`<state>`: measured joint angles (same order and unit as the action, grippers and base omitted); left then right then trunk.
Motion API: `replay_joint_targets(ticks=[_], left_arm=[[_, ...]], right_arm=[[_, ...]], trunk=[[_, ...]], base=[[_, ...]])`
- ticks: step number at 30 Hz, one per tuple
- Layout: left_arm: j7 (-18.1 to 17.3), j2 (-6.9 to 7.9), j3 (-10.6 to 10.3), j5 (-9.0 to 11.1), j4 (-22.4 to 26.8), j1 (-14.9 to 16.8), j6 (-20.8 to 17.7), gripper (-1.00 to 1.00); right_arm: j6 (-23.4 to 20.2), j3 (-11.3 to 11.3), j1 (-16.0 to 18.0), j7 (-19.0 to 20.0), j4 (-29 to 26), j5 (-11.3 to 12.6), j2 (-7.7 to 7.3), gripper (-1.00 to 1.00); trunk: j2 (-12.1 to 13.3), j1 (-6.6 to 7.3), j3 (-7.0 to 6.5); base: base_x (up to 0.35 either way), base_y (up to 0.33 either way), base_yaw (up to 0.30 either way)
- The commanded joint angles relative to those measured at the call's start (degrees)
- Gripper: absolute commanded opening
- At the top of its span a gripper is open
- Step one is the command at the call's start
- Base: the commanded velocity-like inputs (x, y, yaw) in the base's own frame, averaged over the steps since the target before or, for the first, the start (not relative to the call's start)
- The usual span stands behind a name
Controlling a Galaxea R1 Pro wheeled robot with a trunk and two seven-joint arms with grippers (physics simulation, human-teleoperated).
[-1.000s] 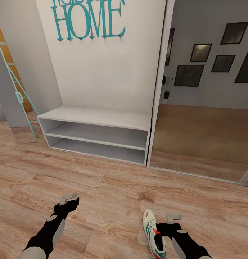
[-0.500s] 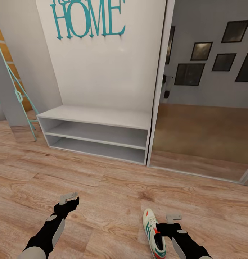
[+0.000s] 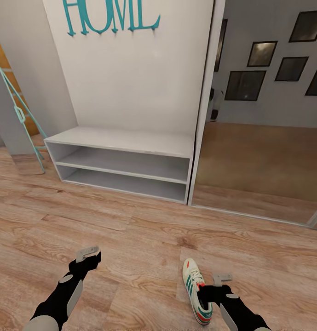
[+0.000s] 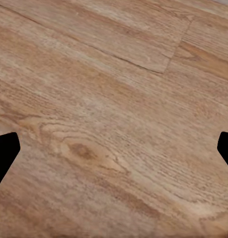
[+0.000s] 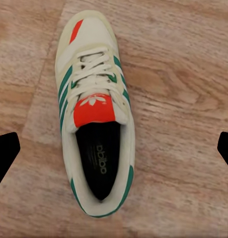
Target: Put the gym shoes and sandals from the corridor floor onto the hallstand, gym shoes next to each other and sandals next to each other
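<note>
Wood planks run under me across the whole lower half of the head view, the floor (image 3: 130, 230) light brown with heavy grain. Nearest, at the lower left of the frame, my left claw (image 3: 88, 252) hangs over bare boards; in its wrist view (image 4: 114, 148) the two dark finger tips sit at opposite edges, so it is spread wide with nothing between them. At the lower right, my right claw (image 3: 222, 277) hovers just beside a sneaker (image 3: 197, 291), cream-white with green stripes and a red tongue tab. That shoe lies flat on the floor, toe pointing away from me. My right wrist view looks straight down into the sneaker (image 5: 94, 124), the finger tips far apart at the frame's edges, so this claw is wide too and grips nothing. Farther off, left of centre, the shoe rack (image 3: 121, 161) stands against a pale wall panel, its bench top and two shelves bare. Teal letters (image 3: 110, 18) hang at the upper left. A mirror (image 3: 264, 138) fills the right side, reflecting dark picture frames (image 3: 243, 85).
</note>
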<state>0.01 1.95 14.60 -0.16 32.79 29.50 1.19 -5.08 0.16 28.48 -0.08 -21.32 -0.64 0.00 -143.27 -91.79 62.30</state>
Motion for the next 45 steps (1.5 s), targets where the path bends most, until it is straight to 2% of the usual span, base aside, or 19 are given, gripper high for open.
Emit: replay_joint_targets(ticks=[1,11,18,26,45], left_arm=[[0.0,-0.01,0.1,0.0,-0.1,0.0,0.1,1.0],[0.0,-0.1,0.0,0.1,-0.1,0.0,0.1,1.0],[0.0,-0.12,0.0,0.1,-0.1,0.0,0.1,1.0],[0.0,-0.25,-0.1,0.1,-0.1,0.0,0.1,1.0],[0.0,-0.1,0.1,0.0,0.1,0.0,0.2,1.0]], right_arm=[[-0.3,0.0,0.0,0.0,-0.1,-0.1,0.0,1.0],[0.0,0.1,0.0,0.0,0.1,-0.1,0.03,1.0],[3.4,0.1,-0.1,0.1,0.1,-0.2,0.08,1.0],[4.0,0.2,0.0,0.2,-0.1,-0.3,0.04,1.0],[4.2,0.2,0.0,-0.1,-4.7,-0.2,-0.01,1.0]], trunk=[[0.0,-0.01,0.37],[-0.2,-0.27,3.5],[-0.3,-0.45,5.69],[-0.4,-0.66,8.16],[-0.4,-0.66,8.32]], base=[[0.0,0.0,0.0],[0.0,0.0,0.016],[0.0,0.0,0.084],[0.0,0.0,0.09],[0.0,0.0,0.007]])
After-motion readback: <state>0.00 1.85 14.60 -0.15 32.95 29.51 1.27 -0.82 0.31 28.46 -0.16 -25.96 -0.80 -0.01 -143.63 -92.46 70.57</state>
